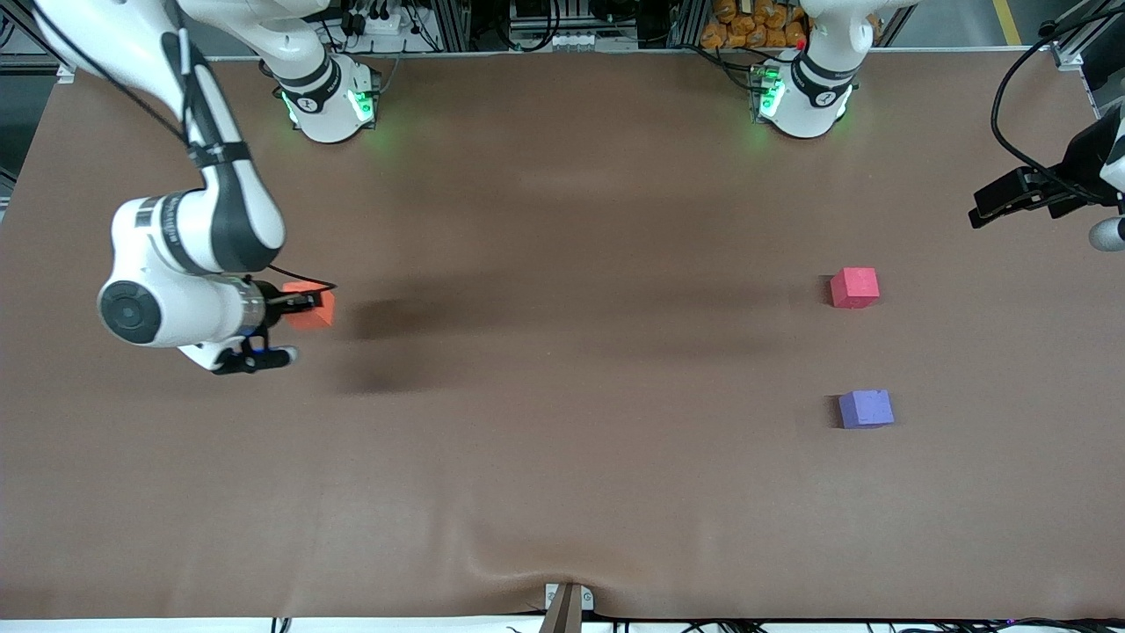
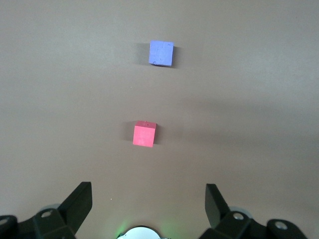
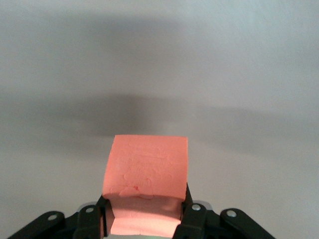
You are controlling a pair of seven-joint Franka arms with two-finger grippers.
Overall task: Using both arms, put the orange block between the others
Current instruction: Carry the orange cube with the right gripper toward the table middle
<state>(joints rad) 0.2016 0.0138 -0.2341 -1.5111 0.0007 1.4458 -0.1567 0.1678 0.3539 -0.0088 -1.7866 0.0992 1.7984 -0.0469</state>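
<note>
Gripping the orange block, right pincer; front view hides contact.

White, rounded arm links with dark grey bands at the joints. Round bases lit green, each with a small dark mark. Black cable strapped along the right arm down to the pincer. Barcode-like label near the wrist. Black grippers: right gripper with silver screws just beside its fingers, left gripper with squared black fingers.
</note>
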